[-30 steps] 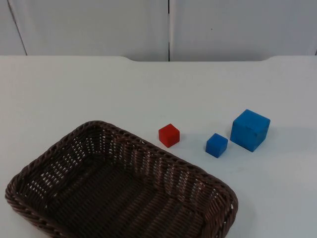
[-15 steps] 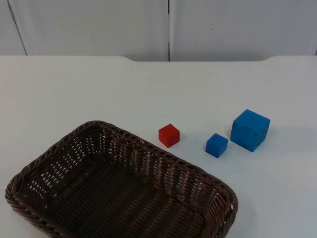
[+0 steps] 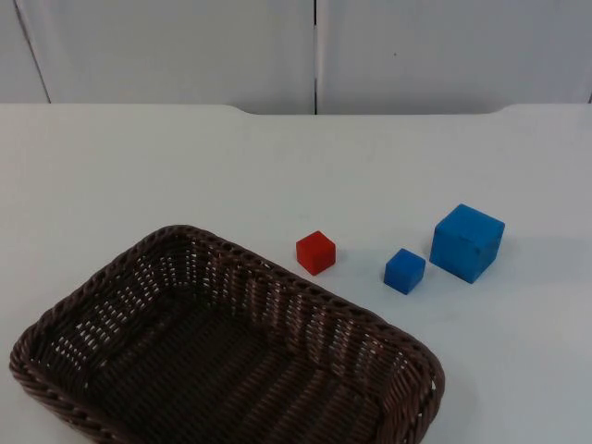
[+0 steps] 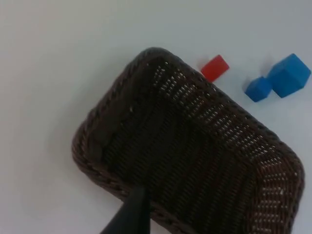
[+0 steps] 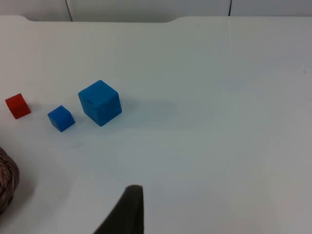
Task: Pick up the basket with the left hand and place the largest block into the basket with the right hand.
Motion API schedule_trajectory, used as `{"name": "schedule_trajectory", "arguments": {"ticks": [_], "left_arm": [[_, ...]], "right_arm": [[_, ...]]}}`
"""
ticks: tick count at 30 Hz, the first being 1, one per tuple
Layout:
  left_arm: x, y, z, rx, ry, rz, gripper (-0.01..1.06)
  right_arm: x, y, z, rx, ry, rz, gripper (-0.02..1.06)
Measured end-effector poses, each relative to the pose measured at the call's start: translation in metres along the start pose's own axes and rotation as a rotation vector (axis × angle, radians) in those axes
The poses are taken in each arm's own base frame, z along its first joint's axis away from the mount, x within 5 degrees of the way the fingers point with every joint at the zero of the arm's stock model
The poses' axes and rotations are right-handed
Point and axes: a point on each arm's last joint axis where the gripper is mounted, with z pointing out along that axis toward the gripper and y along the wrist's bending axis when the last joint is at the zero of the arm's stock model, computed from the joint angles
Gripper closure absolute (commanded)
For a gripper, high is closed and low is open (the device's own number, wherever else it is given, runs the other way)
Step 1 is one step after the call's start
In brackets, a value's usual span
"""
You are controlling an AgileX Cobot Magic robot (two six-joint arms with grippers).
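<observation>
Top view: wicker basket (image 3: 222, 347) sitting empty on counter (image 3: 139, 176); large blue block (image 3: 467, 242) resting well apart from basket, beyond small blue block (image 3: 404, 271). Likely light, rigid: flat sides suiting right pincer (image 5: 127, 214); stiff rim suiting left pincer (image 4: 130, 217). Can't tell either pincer's spread.

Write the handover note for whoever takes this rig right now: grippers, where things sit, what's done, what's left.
Left gripper: above the basket, holding nothing.
Right gripper: above the bare table, short of the blocks, holding nothing.
Basket sits on the table, empty.
Large blue block, small blue block and red block stand in a row beside it.
Done: nothing.
Left: lift the basket, put the large blue block in.
</observation>
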Motion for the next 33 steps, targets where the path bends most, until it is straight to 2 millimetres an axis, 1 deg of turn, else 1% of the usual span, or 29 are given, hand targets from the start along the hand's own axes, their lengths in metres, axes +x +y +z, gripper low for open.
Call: {"name": "schedule_trajectory", "arguments": {"ticks": [6,12,13,16,17,19,22,28,33], "left_arm": [[-0.004,-0.002,0.010,0.043,0.052,-0.084,0.00],[-0.009,0.004,0.017,-0.001,0.065,-0.211,0.00],[-0.009,0.004,0.017,-0.001,0.065,-0.211,0.00],[-0.006,0.015,0.026,-0.087,0.103,-0.257,0.00],[-0.006,0.015,0.026,-0.087,0.103,-0.257,0.00],[-0.002,0.029,0.037,-0.195,0.170,-0.272,0.00],[-0.002,0.039,0.045,-0.275,0.217,-0.278,0.00],[-0.006,0.045,0.057,-0.307,0.229,-0.338,0.00],[-0.011,0.048,0.065,-0.324,0.196,-0.466,0.00]], "right_arm": [[0.000,0.000,0.000,0.000,0.000,0.000,-0.01],[0.000,0.000,0.000,0.000,0.000,0.000,-0.01],[0.000,0.000,0.000,0.000,0.000,0.000,-0.01],[0.000,0.000,0.000,0.000,0.000,0.000,-0.01],[0.000,0.000,0.000,0.000,0.000,0.000,-0.01],[0.000,0.000,0.000,0.000,0.000,0.000,-0.01],[0.000,0.000,0.000,0.000,0.000,0.000,-0.01],[0.000,0.000,0.000,0.000,0.000,0.000,-0.01],[0.000,0.000,0.000,0.000,0.000,0.000,-0.01]]}}
